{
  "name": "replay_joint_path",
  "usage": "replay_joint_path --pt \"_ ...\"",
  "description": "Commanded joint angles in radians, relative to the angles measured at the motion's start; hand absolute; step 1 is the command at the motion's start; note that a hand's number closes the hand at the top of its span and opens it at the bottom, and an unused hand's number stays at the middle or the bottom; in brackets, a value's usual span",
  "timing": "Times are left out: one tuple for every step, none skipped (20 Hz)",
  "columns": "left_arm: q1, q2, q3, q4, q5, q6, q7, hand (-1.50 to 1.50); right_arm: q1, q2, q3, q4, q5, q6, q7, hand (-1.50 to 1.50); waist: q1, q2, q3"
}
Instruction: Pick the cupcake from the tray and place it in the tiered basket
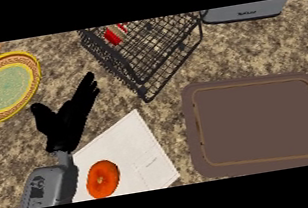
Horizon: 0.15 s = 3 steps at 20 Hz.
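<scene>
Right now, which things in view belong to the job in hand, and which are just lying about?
Job: brown tray; black wire basket; red item inside it, perhaps the cupcake; left hand, open.
Lying about: yellow plate; white sheet; orange round thing on it; grey appliance.

I see a yellow plate (1,87) at the counter's (254,54) far left corner. A grey appliance (244,11) stands on its far edge. An orange (103,178) lies on a white board (131,150) at its near edge.
</scene>
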Motion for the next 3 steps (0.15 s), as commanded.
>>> replay_joint_path --pt "-0.010 -0.018 -0.014 0.001 -0.016 0.015 -0.013 0.00 0.073 -0.085 -0.009 0.012 0.002 0.067 -0.088 -1.50 0.016 0.012 0.002" --pt "0.013 -0.019 -0.026 -0.014 -0.029 0.022 -0.003 0.00 0.058 -0.114 -0.012 0.013 -0.001 0.097 -0.070 -1.50 0.009 0.002 0.001" --pt "-0.004 0.001 -0.008 0.000 -0.004 -0.008 0.002 0.00 0.039 -0.139 -0.020 0.024 -0.007 0.118 -0.051 -1.50 0.016 0.007 0.001"
